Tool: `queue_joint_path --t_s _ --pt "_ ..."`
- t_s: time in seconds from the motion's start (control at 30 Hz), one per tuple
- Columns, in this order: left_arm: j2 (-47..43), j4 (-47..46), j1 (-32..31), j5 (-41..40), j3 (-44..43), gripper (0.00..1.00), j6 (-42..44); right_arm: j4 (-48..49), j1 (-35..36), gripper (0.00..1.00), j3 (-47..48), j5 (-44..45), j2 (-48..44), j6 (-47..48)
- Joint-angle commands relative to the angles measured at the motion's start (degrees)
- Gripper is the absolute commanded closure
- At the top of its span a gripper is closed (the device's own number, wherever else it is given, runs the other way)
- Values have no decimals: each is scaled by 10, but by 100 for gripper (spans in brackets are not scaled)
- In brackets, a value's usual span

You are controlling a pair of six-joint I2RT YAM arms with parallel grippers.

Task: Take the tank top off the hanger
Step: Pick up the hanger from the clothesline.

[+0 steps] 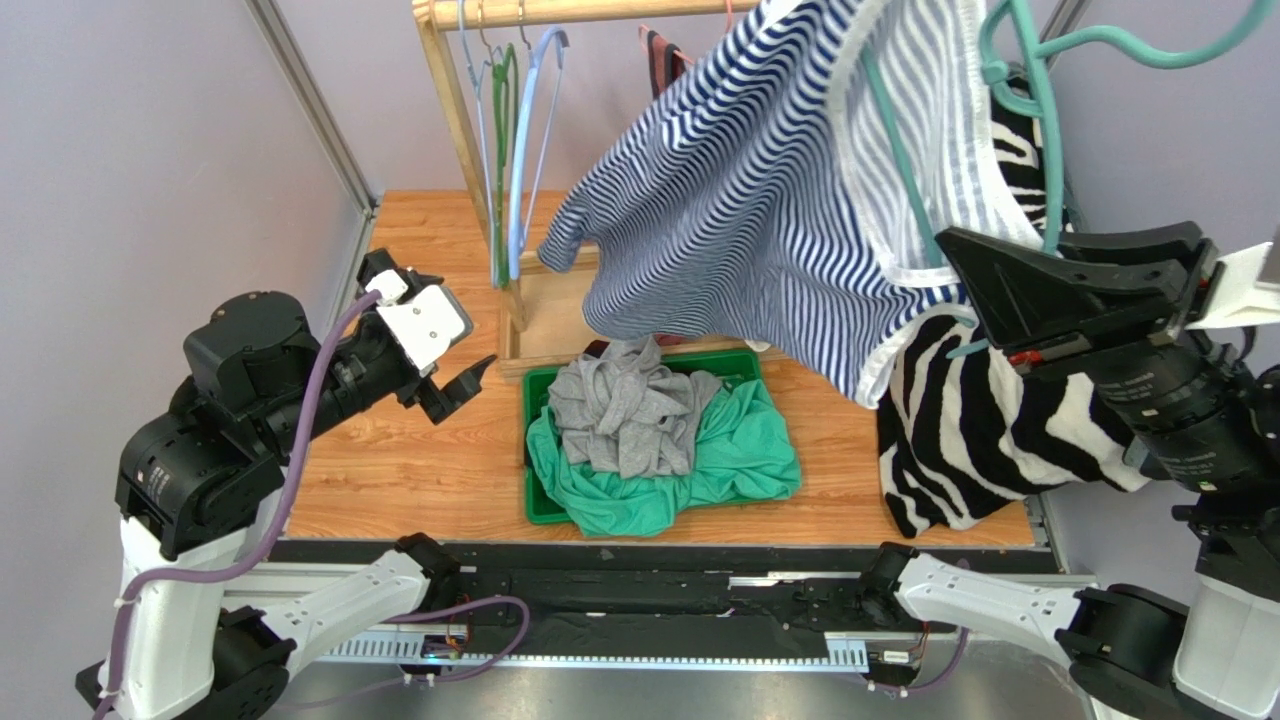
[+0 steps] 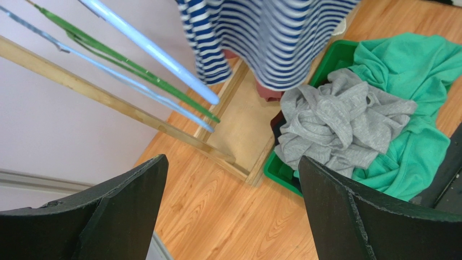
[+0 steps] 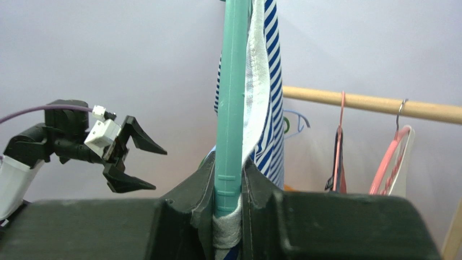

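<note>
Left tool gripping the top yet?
No, the left tool is open and empty, clear of the striped top.

We see a robotics lab cell: bare grey panel walls (image 1: 135,150) on metal framing (image 1: 310,98), and a wooden table (image 1: 391,465) with robot arms (image 1: 226,435) bolted along its near edge and a wooden clothes rail (image 1: 601,12) toward its far edge.

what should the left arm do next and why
Probably move the open left pincer to the lower edge of the striped tank top and pinch it: the right pincer is shut on the teal hanger, and the top hangs draped on it.
</note>
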State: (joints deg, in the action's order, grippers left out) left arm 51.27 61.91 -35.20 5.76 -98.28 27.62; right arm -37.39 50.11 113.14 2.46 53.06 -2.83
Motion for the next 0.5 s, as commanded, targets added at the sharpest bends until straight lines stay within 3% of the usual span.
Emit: queue_joint_path --t_s 0.0,0.13,0.47 --pt "-15 -14 1 46 -17 1 8 13 3 100 1 -36 28 26" --pt "-20 6 1 94 -38 1 30 -33 3 100 2 -34 38 49" --pt "-38 -10 2 146 -79 1 45 -46 3 100 -108 -57 8 41"
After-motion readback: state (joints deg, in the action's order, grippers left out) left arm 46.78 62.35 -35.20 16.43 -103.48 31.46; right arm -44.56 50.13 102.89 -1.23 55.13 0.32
